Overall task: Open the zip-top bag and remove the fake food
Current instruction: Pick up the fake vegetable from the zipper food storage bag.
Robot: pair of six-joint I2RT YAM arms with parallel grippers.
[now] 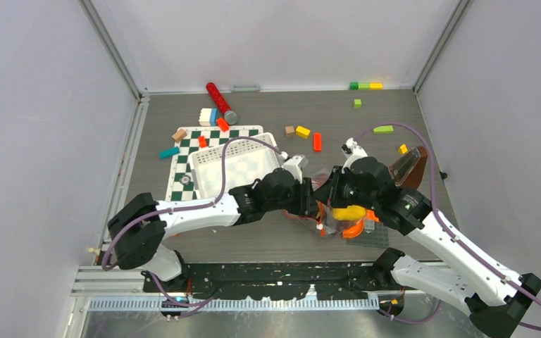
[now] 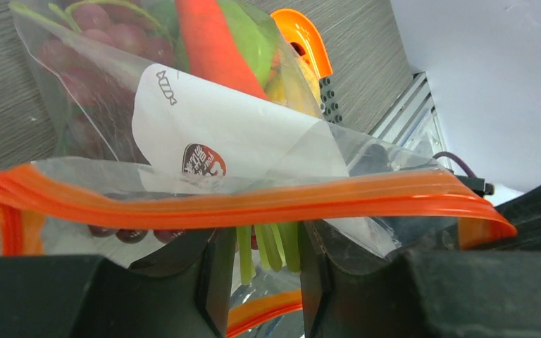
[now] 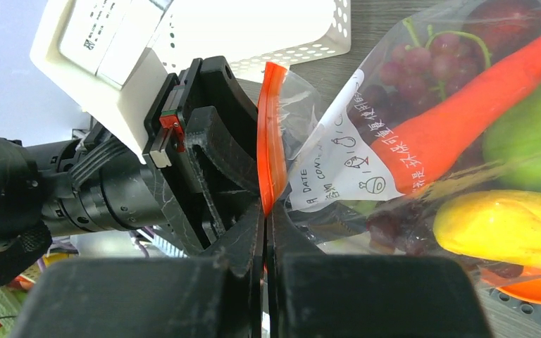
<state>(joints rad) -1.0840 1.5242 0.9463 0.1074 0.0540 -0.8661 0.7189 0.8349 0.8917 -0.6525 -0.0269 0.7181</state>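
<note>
The zip-top bag (image 1: pixel 338 217) sits low between the two arms, just right of the white basket (image 3: pixel 296 35), with its orange zip strip (image 2: pixel 253 201) turned up toward the claws. The fake food (image 3: pixel 465 134) is all inside: carrot, grapes, green apple, yellow piece. The right gripper (image 3: pixel 264 215) is clamped tight on one lip of the strip. The left gripper (image 2: pixel 268 243) has its fingers narrowly apart, with film and green stalks in the gap; it grips the stalks, not the other lip. Judgement: the step in hand is pulling the carrot out by its green stalks. The right claw needs to hold the open bag by its lip while the left draws the carrot out, bag low so nothing spills.
</note>
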